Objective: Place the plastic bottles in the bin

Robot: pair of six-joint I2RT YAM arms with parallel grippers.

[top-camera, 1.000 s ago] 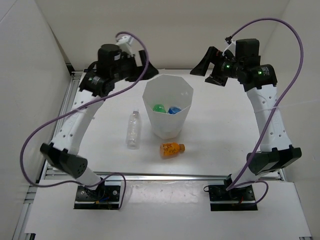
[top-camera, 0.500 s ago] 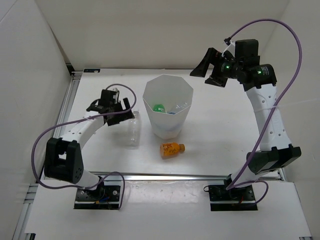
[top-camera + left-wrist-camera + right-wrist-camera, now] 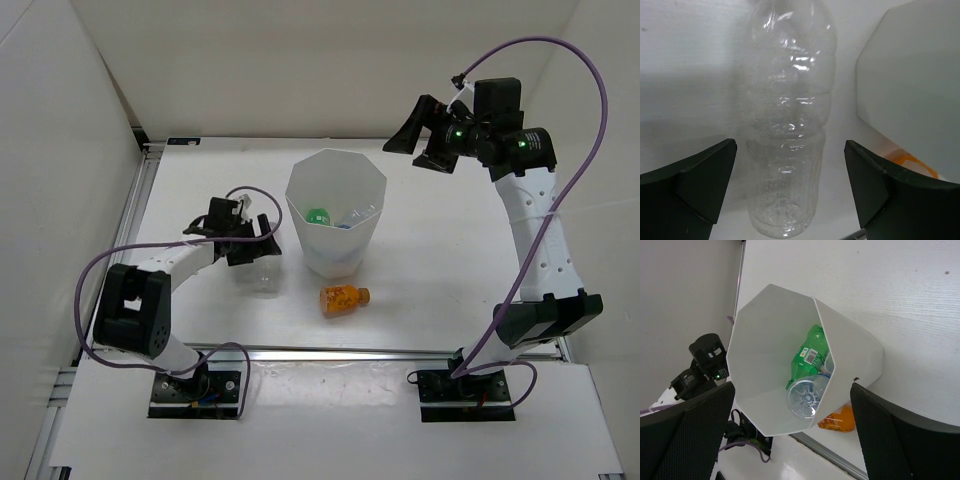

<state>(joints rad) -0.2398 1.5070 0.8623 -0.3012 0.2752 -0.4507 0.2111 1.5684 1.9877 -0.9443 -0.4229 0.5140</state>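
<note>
A plain clear bottle (image 3: 790, 115) lies on the table, its base toward the camera, between the spread fingers of my left gripper (image 3: 790, 150), which is open and low over it (image 3: 240, 243). Only the clear bottle's lower end (image 3: 265, 282) shows from above. The white faceted bin (image 3: 303, 200) stands just to its right. Inside lie a green bottle (image 3: 812, 352) and a clear blue-labelled bottle (image 3: 807, 397). An orange bottle (image 3: 343, 297) lies on the table in front of the bin. My right gripper (image 3: 420, 135) hangs open, high behind the bin's right side, holding nothing.
The bin's wall (image 3: 910, 85) stands close to the right finger (image 3: 890, 190) of the left gripper. A metal rail (image 3: 330, 352) runs along the table's near edge. White walls enclose the left, back and right sides.
My left arm has swung down from high at the back left to low over the clear bottle. The blue-labelled bottle has shifted inside the bin. My right arm has barely moved.
</note>
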